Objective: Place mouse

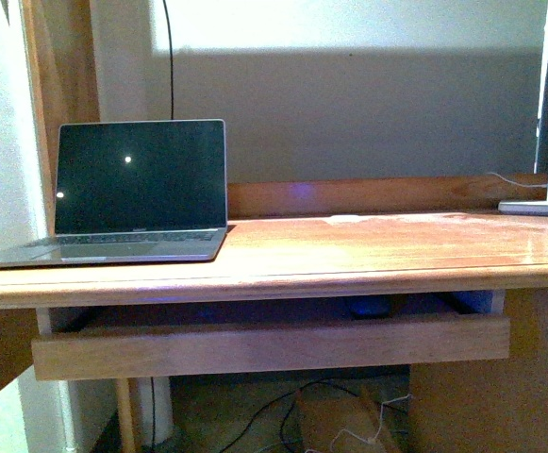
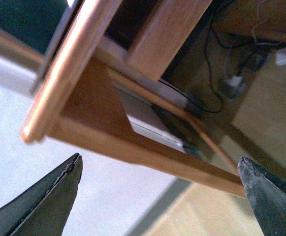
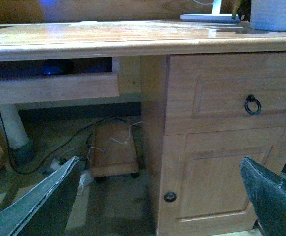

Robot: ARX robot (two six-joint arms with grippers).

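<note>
Laptop at desk left edge; left tool, right tool spread.

I count one desk, and on it one laptop with two bright dots on its dark screen. There is one white base at the far right. Under the top is one pull-out tray, with one dark rounded lump in it, too dim for me to name. There is one drawer with one ring pull, and one door with one round knob. One small wheeled board is on the floor, among several cables I cannot count. My left gripper shows two fingers, and my right gripper shows two fingers.
</note>
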